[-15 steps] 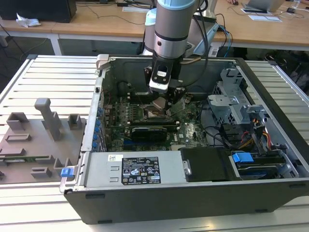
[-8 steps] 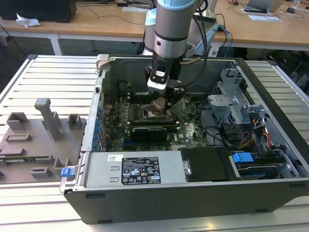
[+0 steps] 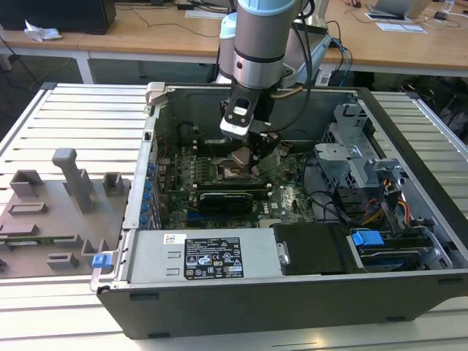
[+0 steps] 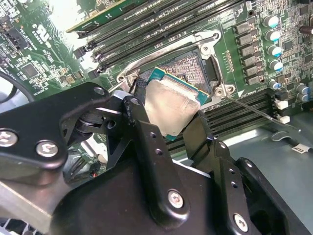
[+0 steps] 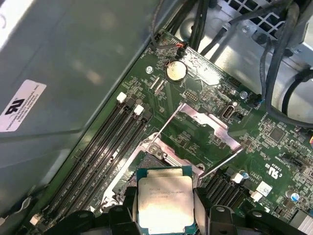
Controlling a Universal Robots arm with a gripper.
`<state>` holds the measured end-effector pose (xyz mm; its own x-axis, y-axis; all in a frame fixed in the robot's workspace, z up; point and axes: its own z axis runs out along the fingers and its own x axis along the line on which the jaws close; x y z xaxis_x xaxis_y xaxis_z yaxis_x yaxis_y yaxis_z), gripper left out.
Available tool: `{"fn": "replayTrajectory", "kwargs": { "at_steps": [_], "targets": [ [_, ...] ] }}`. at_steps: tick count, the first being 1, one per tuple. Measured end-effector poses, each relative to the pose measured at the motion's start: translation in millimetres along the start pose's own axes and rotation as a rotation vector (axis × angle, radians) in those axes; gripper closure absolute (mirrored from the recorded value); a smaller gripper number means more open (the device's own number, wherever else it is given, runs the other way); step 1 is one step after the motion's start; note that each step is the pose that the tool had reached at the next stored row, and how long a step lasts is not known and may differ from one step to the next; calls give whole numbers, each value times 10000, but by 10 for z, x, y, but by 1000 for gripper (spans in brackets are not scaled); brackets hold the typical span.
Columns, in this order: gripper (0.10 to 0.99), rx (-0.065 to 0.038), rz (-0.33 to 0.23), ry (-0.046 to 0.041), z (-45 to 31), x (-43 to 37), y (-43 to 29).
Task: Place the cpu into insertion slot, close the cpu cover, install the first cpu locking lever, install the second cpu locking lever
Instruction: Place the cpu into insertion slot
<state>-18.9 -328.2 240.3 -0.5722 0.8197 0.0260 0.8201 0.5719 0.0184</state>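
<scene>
My gripper (image 3: 246,146) is down inside the open computer case, shut on the cpu (image 3: 241,156). In both wrist views the silver-topped cpu (image 4: 172,106) (image 5: 164,201) sits tilted between the two black fingers (image 4: 141,122), just above the insertion slot (image 4: 188,64). The slot's dark centre and silver rim (image 5: 149,157) show past the chip's edge. The cpu cover (image 5: 209,125) stands swung open beyond the slot. A thin locking lever (image 4: 259,110) (image 5: 221,163) sticks out unlatched beside the socket.
Black memory slots (image 5: 105,147) (image 4: 161,24) flank the socket on both sides. A black card (image 3: 228,199) lies across the board in front of it. The drive cage (image 3: 351,146) and cables (image 3: 365,208) crowd the exterior view's right. A grey fixture plate (image 3: 58,212) lies outside the case.
</scene>
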Motion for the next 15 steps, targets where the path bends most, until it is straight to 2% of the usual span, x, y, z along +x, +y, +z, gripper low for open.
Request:
{"fn": "replayTrajectory", "kwargs": {
  "at_steps": [15],
  "targets": [
    [541,-29,1132,-21,7,0,0]
  ]
}}
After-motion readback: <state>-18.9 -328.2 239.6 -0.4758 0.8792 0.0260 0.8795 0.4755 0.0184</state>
